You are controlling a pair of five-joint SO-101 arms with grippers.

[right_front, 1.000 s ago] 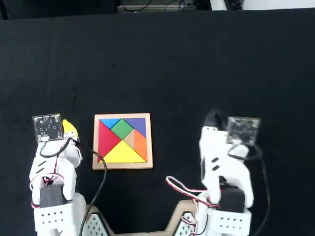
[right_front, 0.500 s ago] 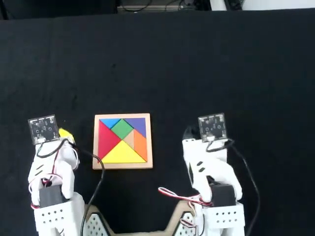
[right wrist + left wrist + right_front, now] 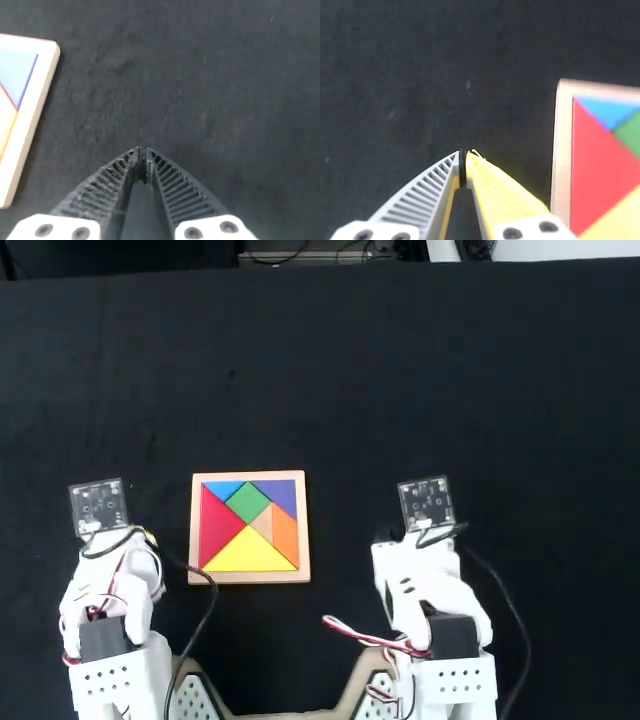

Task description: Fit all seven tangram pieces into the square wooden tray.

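A: What has just changed, starting at the left?

B: The left arm (image 3: 100,585) has pulled back toward its base. The left gripper (image 3: 465,152) is closed on nothing, just beside the square wooden tray (image 3: 196,530).

A: And the tray?

B: It has not moved. All seven tangram pieces (image 3: 250,525) lie flush inside it, so the task looks finished.

A: The right side?

B: The right arm (image 3: 425,585) has swung in toward the tray and folded back. The right gripper (image 3: 142,150) is also closed and empty.

A: Anything in the way?

B: Only a black cable (image 3: 190,562) running over the tray's near-left corner.
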